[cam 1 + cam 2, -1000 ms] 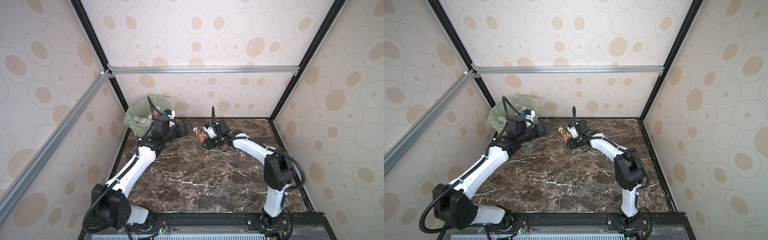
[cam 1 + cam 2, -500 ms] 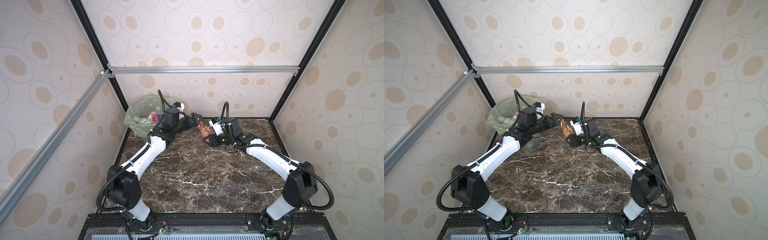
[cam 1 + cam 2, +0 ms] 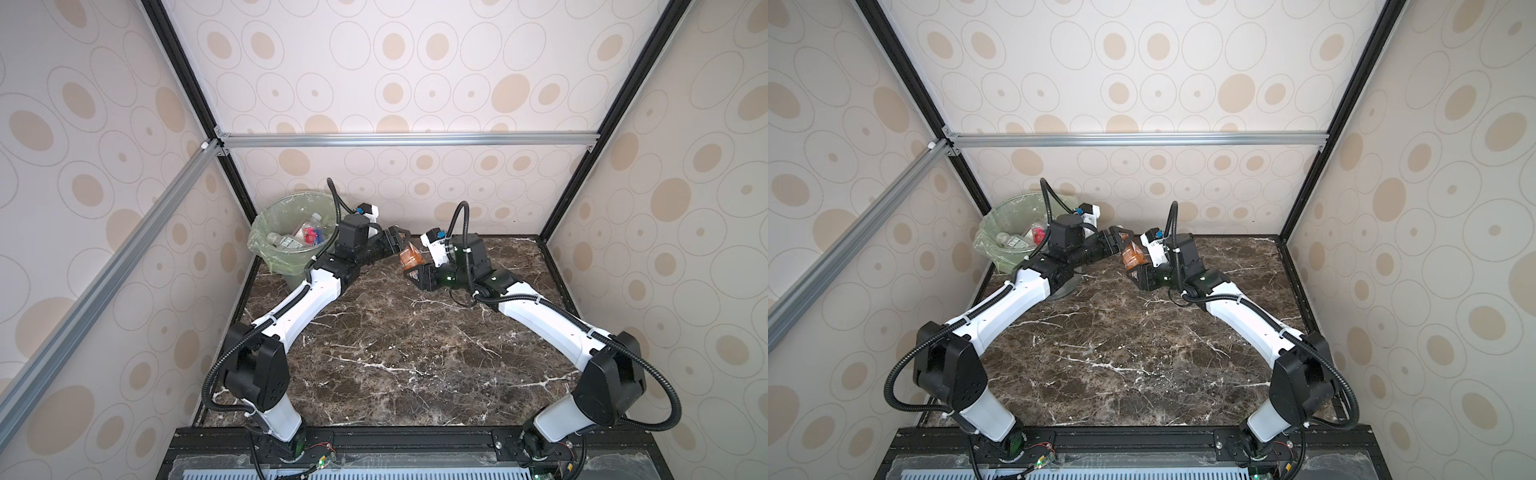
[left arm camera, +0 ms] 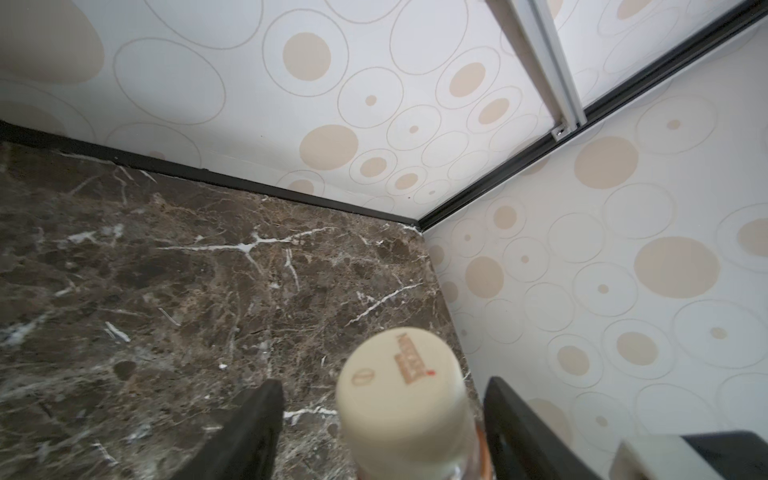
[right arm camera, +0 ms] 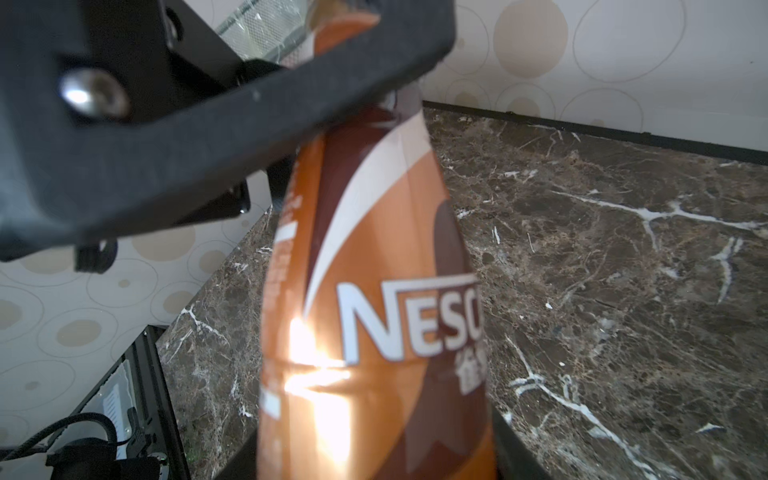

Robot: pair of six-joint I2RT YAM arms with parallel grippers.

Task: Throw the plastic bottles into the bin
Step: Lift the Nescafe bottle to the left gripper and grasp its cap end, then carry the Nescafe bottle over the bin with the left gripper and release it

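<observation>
1. Nescafé bottle [image 3: 411, 259] [image 3: 1133, 255] [image 5: 374, 291], brown and orange on its label, hangs above the marble tabletop [image 3: 395, 353] near the back wall. It sits between the two grippers, to the right of the bin [image 3: 274, 262] [image 3: 988, 247] and apart from it.
2. The right gripper [image 3: 415, 275] [image 3: 1138, 277] is clamped on the bottle's lower body. The bottle tilts upward, its cream cap [image 4: 401, 399] pointing toward the left arm.
3. The left gripper [image 3: 401, 243] [image 3: 1121, 237] [image 4: 380, 386] stands partway open, with one jaw on each side of the cap.
4. The left wrist view shows a gap between each finger and the cap.
5. In the right wrist view, a black finger [image 5: 249, 124] of the left gripper crosses the bottle's neck. Whether it presses on the bottle cannot be told.
6. The bin stands in the back left corner, with a light green bag folded over its rim.
7. Several clear bottles [image 3: 299, 239] [image 3: 1017, 241] lie inside the bin, one showing pink-red colour.
8. In both top views the left arm passes in front of the bin's right side.
</observation>
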